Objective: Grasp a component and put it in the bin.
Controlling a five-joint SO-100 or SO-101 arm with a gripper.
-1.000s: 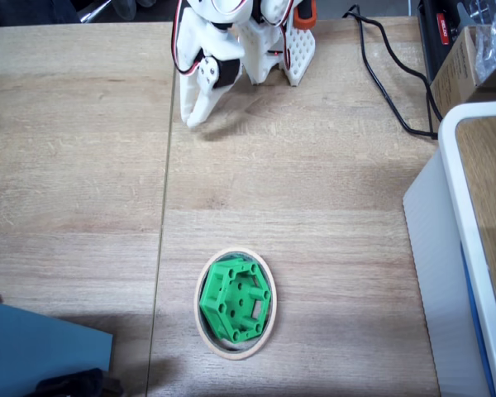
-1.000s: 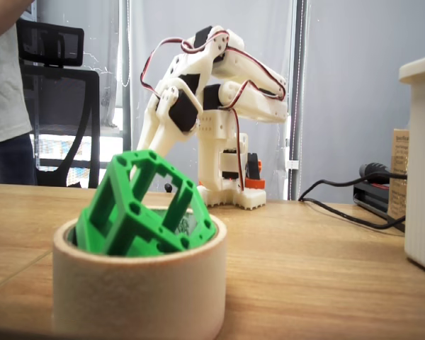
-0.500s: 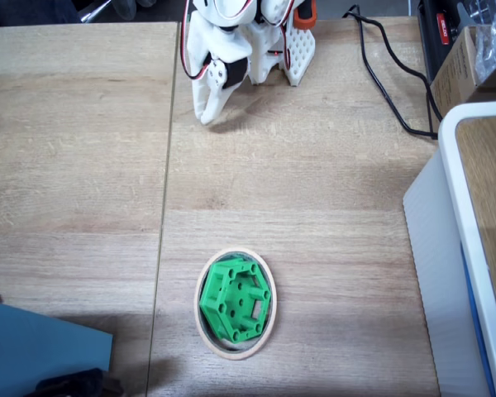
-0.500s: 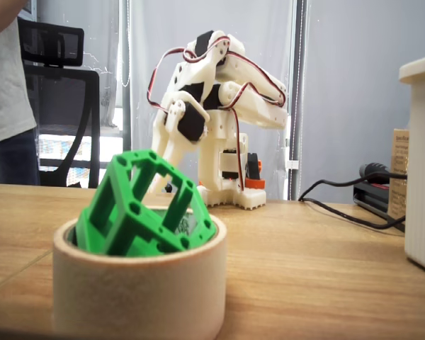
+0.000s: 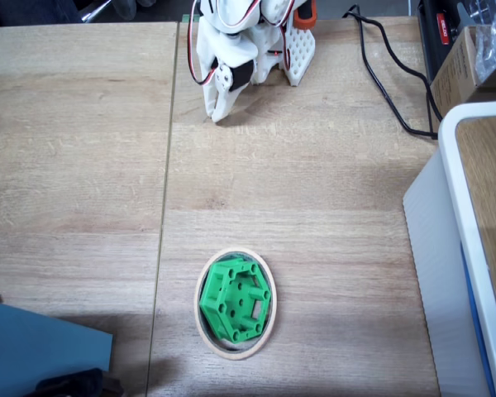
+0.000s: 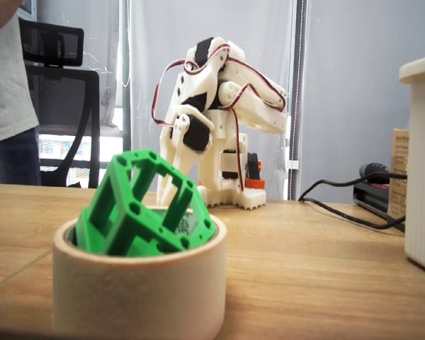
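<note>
The component [image 6: 143, 207], a bright green hexagonal block with round holes and a square cut-out, is sitting inside the bin [image 6: 138, 292], a beige oval ring, and is leaning tilted so that its upper part is rising above the ring's rim in a fixed view taken low at table level. In a fixed view from above, the component [image 5: 236, 300] is lying within the bin [image 5: 267, 332], with the ring's edge showing all round it. Both are resting on the wooden table [image 5: 314, 198], well apart from the gripper [image 5: 220, 116] and empty-handed of it: nothing is touching them. The gripper [image 6: 171, 190] is hanging folded close in front of the arm's base [image 6: 235, 195], its fingers pointing down toward the table, and the two white fingers are closed together with nothing held between them. Red and white wires [image 6: 171, 85] are looping over the folded arm above the gripper. To the gripper's side, toward the right edge of the view from above, a black cable [image 5: 380, 74] is running across the table, and beyond it a large white container [image 5: 467, 248] with a blue edge is standing. Behind the arm, at the left of the low view, a person [image 6: 7, 92] is standing beside a dark chair [image 6: 64, 106].
</note>
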